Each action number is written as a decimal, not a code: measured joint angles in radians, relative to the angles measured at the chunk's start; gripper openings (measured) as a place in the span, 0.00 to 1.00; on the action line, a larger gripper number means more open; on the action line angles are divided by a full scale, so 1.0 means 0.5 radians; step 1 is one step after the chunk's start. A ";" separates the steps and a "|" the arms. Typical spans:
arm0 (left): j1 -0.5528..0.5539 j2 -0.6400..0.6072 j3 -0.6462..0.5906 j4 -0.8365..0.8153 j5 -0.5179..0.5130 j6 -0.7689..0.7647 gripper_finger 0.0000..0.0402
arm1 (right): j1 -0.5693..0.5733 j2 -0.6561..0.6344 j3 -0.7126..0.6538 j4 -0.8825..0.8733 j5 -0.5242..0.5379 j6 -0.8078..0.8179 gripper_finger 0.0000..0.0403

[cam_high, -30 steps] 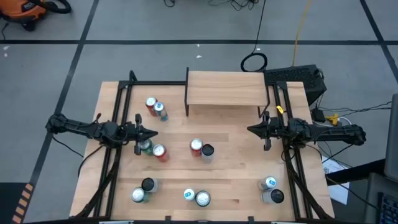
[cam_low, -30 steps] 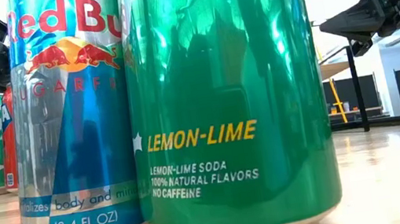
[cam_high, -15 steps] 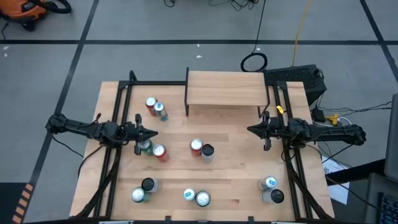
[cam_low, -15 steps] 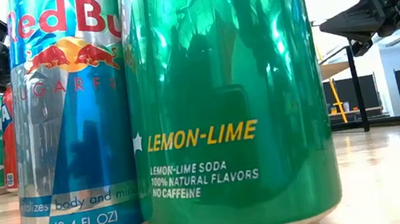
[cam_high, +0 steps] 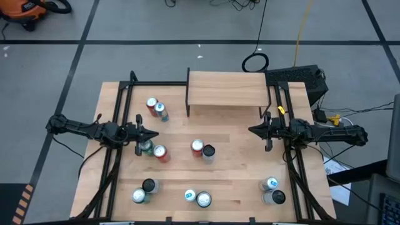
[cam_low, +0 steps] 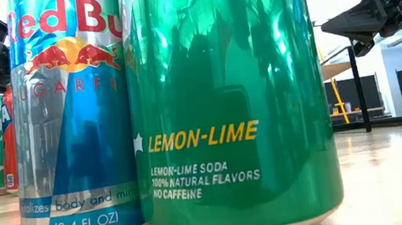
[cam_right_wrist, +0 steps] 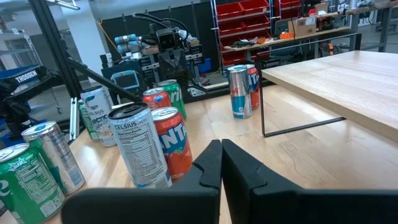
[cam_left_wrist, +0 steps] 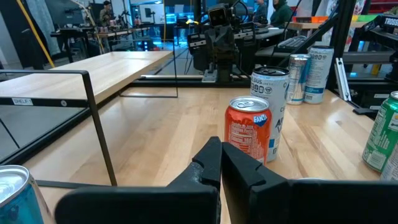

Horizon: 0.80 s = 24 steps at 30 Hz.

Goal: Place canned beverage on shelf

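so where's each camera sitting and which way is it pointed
High: overhead, straight down on the table, shelf, both arms.
Low: at tabletop height, level, close behind a green can; right hand above.
Left wrist: past shut left hand toward orange can.
Right wrist: past shut right hand toward the same orange can.

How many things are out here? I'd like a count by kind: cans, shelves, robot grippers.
Drink cans: 12, standing in six pairs on the table
Shelf: 1, with nothing on it
Robot grippers: 2, the left gripper and the right gripper
Total: 15
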 joint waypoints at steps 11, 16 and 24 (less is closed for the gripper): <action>0.000 0.000 0.001 0.000 0.000 0.000 0.03 | 0.000 0.000 0.000 0.010 0.000 0.002 0.00; 0.000 0.000 0.000 0.000 0.000 0.000 0.03 | 0.000 0.000 0.000 0.127 0.007 0.000 0.00; 0.001 0.001 0.000 0.112 -0.001 0.000 0.03 | 0.000 0.043 0.000 0.222 0.051 0.045 0.00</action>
